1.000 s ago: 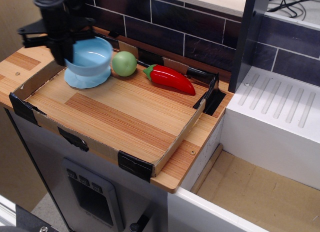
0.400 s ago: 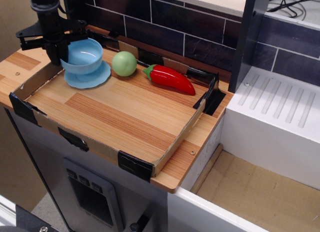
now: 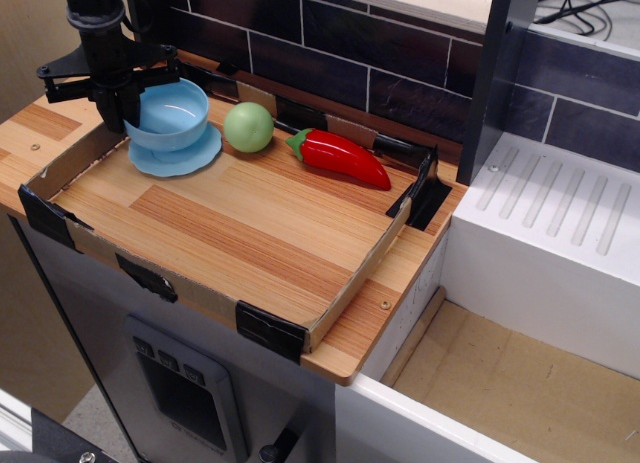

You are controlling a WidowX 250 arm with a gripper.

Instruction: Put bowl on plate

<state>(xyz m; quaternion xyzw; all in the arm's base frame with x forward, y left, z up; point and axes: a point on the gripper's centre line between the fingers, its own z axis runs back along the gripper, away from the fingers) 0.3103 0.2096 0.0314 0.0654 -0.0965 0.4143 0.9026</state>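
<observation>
The light blue bowl (image 3: 175,115) sits on the flat light blue plate (image 3: 185,158) at the back left of the wooden tray (image 3: 240,233), tilted a little. My black gripper (image 3: 118,101) comes down from above at the bowl's left rim. Its fingers close over that rim and hide the bowl's left edge. The plate's back part is hidden behind the bowl.
A green ball (image 3: 248,127) lies just right of the bowl, and a red pepper (image 3: 338,157) lies further right. The tray has low cardboard walls with black corner clips. A dark tiled wall stands behind, and a white sink unit (image 3: 550,233) is on the right.
The bowl came down from its raised position onto the plate. The gripper lowered with it and shifted slightly left, then a little back right.
</observation>
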